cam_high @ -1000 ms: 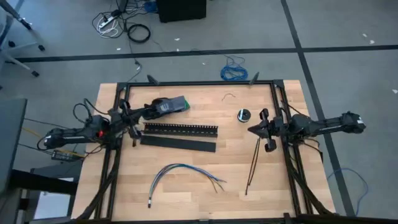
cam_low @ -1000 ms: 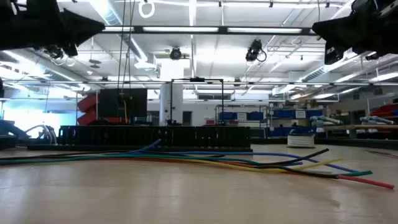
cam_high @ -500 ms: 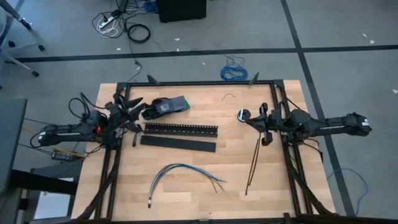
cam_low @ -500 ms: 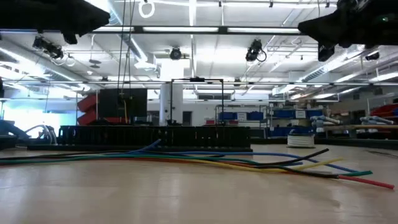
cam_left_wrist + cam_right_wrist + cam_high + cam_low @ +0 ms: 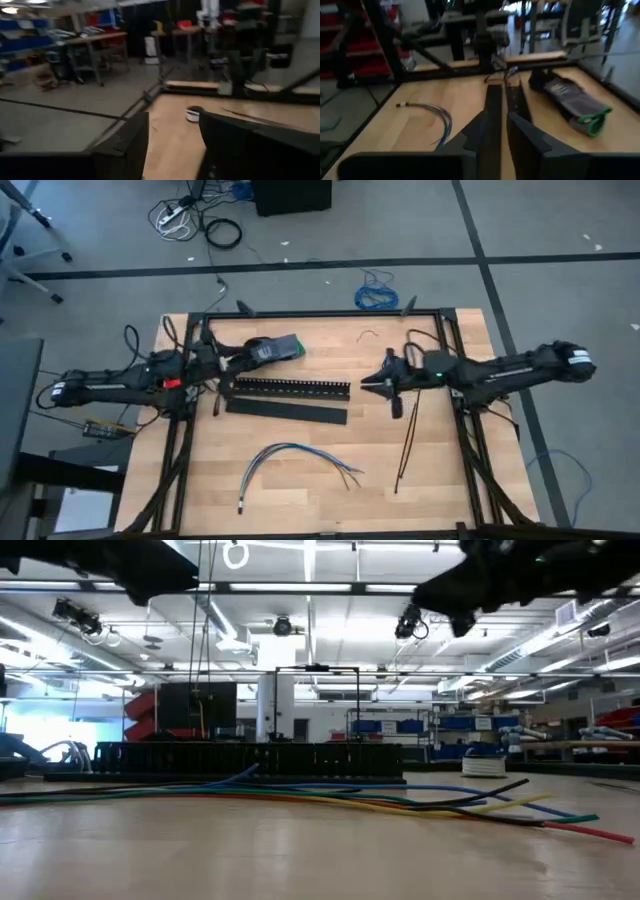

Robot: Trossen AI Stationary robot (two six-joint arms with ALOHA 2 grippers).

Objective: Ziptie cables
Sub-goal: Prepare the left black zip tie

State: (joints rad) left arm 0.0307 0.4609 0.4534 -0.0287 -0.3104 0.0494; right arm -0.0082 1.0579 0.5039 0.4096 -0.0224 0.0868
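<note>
The cables (image 5: 295, 460) lie unmoved near the table's front edge, with the zipties (image 5: 407, 442) well apart to their right. The right gripper (image 5: 372, 382) has swung inward past the small spool, fingers parted and empty. The left gripper (image 5: 222, 368) has shifted toward the channel (image 5: 290, 387), fingers spread, holding nothing.

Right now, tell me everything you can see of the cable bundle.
The cables are a loose bundle of thin blue, black, green, yellow and red wires lying flat on the wooden table, near its front edge. They arc gently, gathered at one end and splayed at the other. Neither gripper touches them; the black slotted channel lies apart, farther back.
</note>
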